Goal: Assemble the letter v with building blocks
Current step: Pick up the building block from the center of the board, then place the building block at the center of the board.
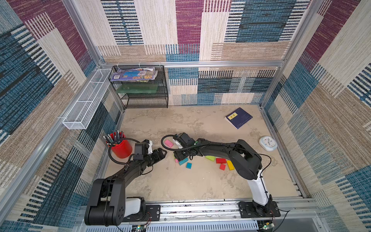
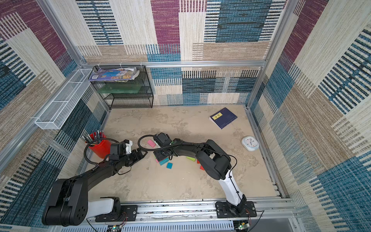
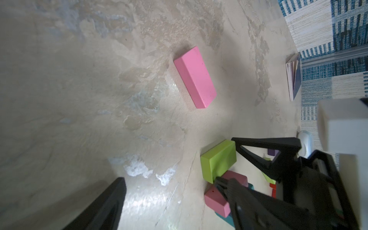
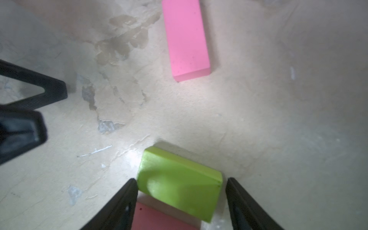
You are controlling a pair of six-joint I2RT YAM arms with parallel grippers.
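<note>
Right wrist view: look at the right gripper point(image 4: 180, 180), open, one jaw on each side of the lime green block point(image 4: 175, 169), not squeezing. Looks like the pick-up step. Close softly on the two flat sides. Lift straight up, to keep from dragging the darker pink block point(image 4: 159, 219) touching it. Then set it down end to end with the long pink block point(image 4: 186, 37) lying near, a bit slanted, to start one arm of the letter v. Keep the left gripper point(image 1: 163, 154) back, open too and holding nothing. Leave the teal blocks point(image 1: 183, 161), red blocks point(image 1: 220, 160) and yellow block point(image 1: 230, 165) for later.

Below: a rough sandy table point(image 1: 190, 184) with pale patches. Around: cloth walls in blue, plum and cream, a black wire shelf point(image 1: 146, 104), a white mesh basket point(image 1: 84, 104), a red pencil cup point(image 1: 122, 149), a dark blue book point(image 1: 239, 118), a white clock point(image 1: 268, 143).
</note>
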